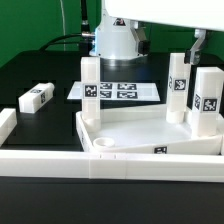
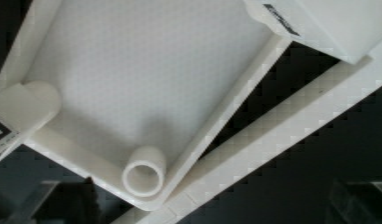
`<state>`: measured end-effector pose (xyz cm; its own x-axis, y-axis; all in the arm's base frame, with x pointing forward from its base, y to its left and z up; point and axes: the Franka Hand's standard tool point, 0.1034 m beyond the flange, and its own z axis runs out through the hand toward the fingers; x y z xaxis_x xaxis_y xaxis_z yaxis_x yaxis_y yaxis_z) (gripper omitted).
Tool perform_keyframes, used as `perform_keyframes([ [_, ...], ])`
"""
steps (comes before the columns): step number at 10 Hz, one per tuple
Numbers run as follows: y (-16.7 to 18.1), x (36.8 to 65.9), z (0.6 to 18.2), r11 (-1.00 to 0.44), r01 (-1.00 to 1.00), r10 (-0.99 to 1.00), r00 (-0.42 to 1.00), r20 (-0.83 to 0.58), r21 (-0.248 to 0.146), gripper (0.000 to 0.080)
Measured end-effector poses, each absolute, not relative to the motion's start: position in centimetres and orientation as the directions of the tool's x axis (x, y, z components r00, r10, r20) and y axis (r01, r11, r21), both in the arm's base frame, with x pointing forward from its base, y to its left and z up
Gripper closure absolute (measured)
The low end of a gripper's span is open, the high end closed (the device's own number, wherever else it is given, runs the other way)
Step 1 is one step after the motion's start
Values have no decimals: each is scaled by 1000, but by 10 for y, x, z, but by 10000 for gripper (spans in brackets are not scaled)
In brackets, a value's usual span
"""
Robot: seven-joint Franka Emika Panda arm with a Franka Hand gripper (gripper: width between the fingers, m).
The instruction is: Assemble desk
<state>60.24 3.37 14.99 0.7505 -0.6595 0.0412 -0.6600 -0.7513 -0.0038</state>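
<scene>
White arm [image 1: 120, 38] | poised over desk top [image 1: 150, 128] | fingers [image 2: 46, 200] spread, empty

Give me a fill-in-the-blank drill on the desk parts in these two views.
1. ___ legs stand upright on the desk top.
2. A loose leg lies on its side on the ___ table.
3. In the wrist view, the round corner socket holds ___ leg.
Missing words: three; black; no.
</scene>
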Motion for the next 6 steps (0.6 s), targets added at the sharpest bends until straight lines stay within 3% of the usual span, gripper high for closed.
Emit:
perform_keyframes([
  [2,33,601,150,-766,-643,-642,765,40,-2,150],
  [5,-12,547,156,-850,-526,-526,850,27,-26,150],
  [6,-31,541,161,-862,-507,-507,861,30,-26,150],
])
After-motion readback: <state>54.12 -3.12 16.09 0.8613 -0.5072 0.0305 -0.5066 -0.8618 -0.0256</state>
